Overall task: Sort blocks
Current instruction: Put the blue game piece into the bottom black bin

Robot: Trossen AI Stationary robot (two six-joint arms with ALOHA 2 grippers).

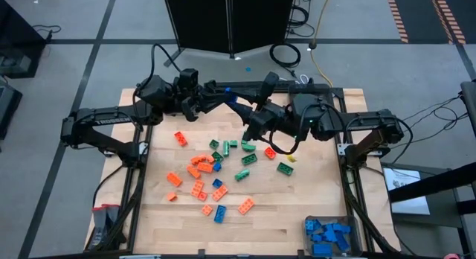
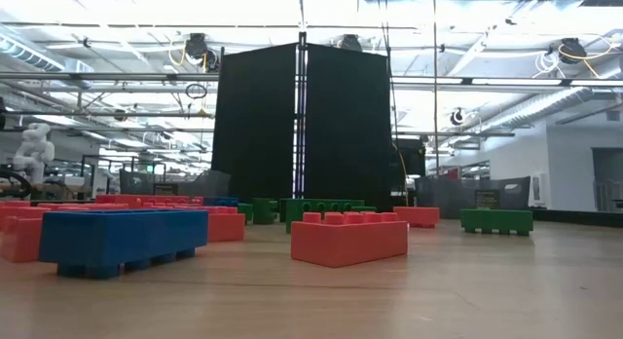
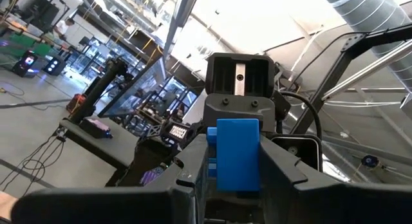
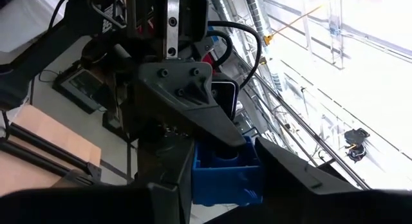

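Blue block (image 3: 237,153) hangs above the table's far edge, clamped between left claw (image 1: 232,100) and right claw (image 1: 242,110).

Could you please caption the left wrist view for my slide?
Left gripper passing a blue block to the right gripper.

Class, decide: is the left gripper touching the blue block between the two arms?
Touching. In the left wrist view, the left gripper's fingers press against both sides of the blue block, with no gap.

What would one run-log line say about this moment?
task: sort blocks | left gripper and right gripper: both on one blue block, mid-air handover | blue bin: part-filled
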